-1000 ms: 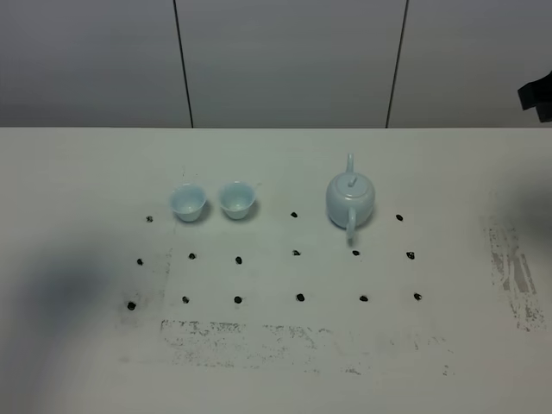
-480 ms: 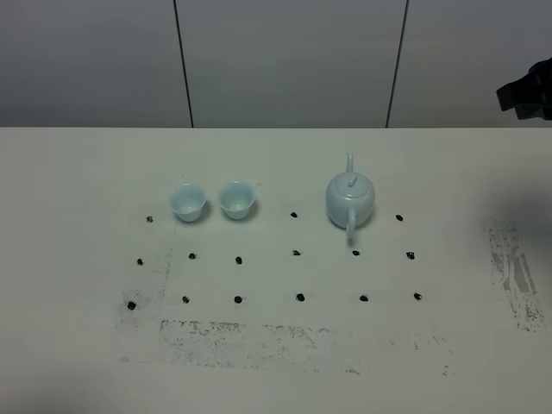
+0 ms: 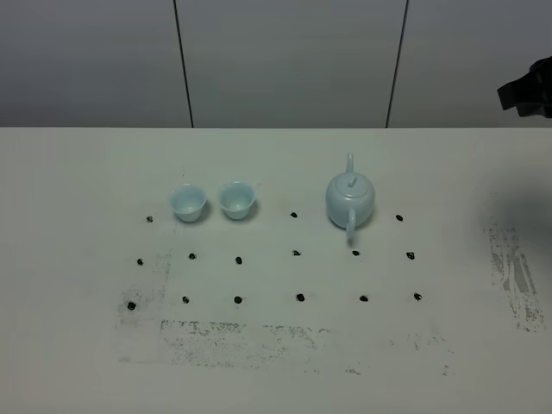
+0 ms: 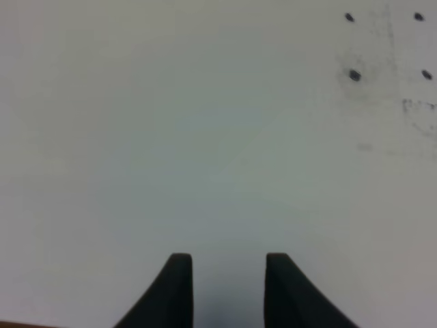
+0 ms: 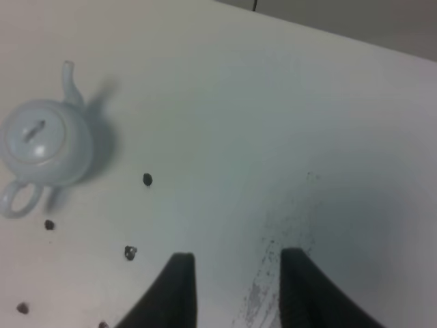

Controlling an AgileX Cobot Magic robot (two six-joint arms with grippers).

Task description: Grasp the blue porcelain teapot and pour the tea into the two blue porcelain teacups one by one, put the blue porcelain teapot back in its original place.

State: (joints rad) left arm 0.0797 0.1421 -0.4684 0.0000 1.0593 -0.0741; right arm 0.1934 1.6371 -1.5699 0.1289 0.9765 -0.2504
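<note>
The blue porcelain teapot [image 3: 350, 200] stands upright on the white table, lid on, spout to the back and handle to the front. It also shows in the right wrist view [image 5: 44, 143]. The two blue porcelain teacups [image 3: 188, 203] [image 3: 238, 200] stand side by side to its left. My right gripper [image 5: 239, 273] is open and empty, held above the table well to the right of the teapot. My left gripper [image 4: 229, 273] is open and empty over bare table, with the teapot and cups out of its view.
A dark part of the right arm [image 3: 526, 90] shows at the right edge of the high view. Rows of black dots [image 3: 298, 253] mark the table [image 3: 276, 379], with scuffed smudges at the front [image 3: 250, 336] and right [image 3: 513, 272]. A grey panelled wall stands behind.
The dark part of the right arm has shifted slightly left at the view's right edge. A shadow on the table's left side has gone. Teapot and cups have not moved.
</note>
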